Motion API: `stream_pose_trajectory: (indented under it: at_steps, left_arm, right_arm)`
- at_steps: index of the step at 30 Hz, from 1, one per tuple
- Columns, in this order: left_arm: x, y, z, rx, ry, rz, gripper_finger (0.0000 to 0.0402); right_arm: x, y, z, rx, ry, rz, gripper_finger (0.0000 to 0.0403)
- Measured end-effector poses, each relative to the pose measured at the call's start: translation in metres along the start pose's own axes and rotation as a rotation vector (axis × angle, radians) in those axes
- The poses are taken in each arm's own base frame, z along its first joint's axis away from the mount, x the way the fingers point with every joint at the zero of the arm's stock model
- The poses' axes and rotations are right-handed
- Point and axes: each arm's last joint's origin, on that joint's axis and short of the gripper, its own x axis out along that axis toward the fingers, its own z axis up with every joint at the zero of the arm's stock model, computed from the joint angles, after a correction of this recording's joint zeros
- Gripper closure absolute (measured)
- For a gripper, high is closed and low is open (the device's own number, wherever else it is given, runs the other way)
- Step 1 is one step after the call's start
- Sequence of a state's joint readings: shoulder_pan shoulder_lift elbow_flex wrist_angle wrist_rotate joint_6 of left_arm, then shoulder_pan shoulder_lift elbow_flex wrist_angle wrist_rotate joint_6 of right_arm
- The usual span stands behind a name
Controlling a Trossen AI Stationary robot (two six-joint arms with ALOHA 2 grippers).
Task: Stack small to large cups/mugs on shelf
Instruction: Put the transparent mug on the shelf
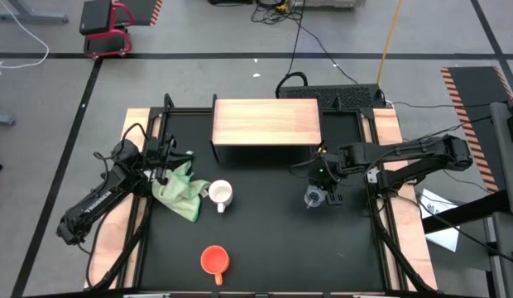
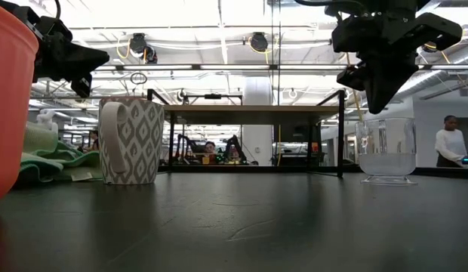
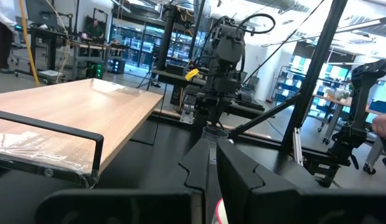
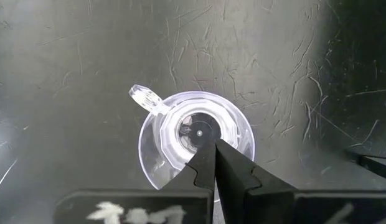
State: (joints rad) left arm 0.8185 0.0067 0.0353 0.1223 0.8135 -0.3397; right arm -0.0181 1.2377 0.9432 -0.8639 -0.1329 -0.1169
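- Right gripper [image 1: 323, 192] of mine hangs just above the clear glass cup [image 1: 314, 198], on the right half of the black table [image 1: 265, 248], a little in front of the shelf's right end
- From the right wrist camera I look straight down into the glass cup [image 4: 196, 146]; my two dark fingers [image 4: 225, 165] are pressed together to a point over its rim, with nothing between them
- At table height I see that gripper [image 2: 386, 102] above the glass cup [image 2: 386, 149], not touching it; the cup stands upright on the table
- Left gripper [image 1: 167, 156] waits at the table's left edge, beside the green cloth [image 1: 179, 189]; in its wrist camera the fingers [image 3: 243, 180] look closed on each other, holding nothing
- White mug [image 1: 220, 194] stands upright just right of the cloth, touching its edge as far as I can tell from above; in the low camera it shows a grey leaf pattern [image 2: 131, 141] with the handle turned toward the camera's left
- Orange mug [image 1: 214, 260] stands near the front edge of the table, well apart from the other two, its handle pointing toward the front
- Shelf [image 1: 266, 122] sits at the back middle of the table, its light wooden top bare; none of the three cups is on it
- Beyond the table I can see a person [image 2: 450, 143] at the far right of the room
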Motion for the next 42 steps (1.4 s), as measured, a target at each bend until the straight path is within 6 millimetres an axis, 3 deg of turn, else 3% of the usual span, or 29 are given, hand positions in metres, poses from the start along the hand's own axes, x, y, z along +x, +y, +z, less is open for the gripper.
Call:
stream_pose_trajectory:
  at_steps: [6, 20, 42]
  left_arm:
    - [0.0, 0.0, 0.0, 0.0, 0.0, 0.0, 0.0371]
    - [0.0, 0.0, 0.0, 0.005, -0.001, 0.0, 0.0371]
    - [0.0, 0.001, -0.002, 0.007, 0.014, 0.005, 0.0371]
  right_arm:
    - [0.0, 0.0, 0.0, 0.0, 0.0, 0.0, 0.0386]
    - [-0.001, -0.008, 0.002, 0.033, -0.032, -0.02, 0.0289]
    - [-0.002, -0.013, -0.002, 0.038, -0.01, 0.009, 0.0284]
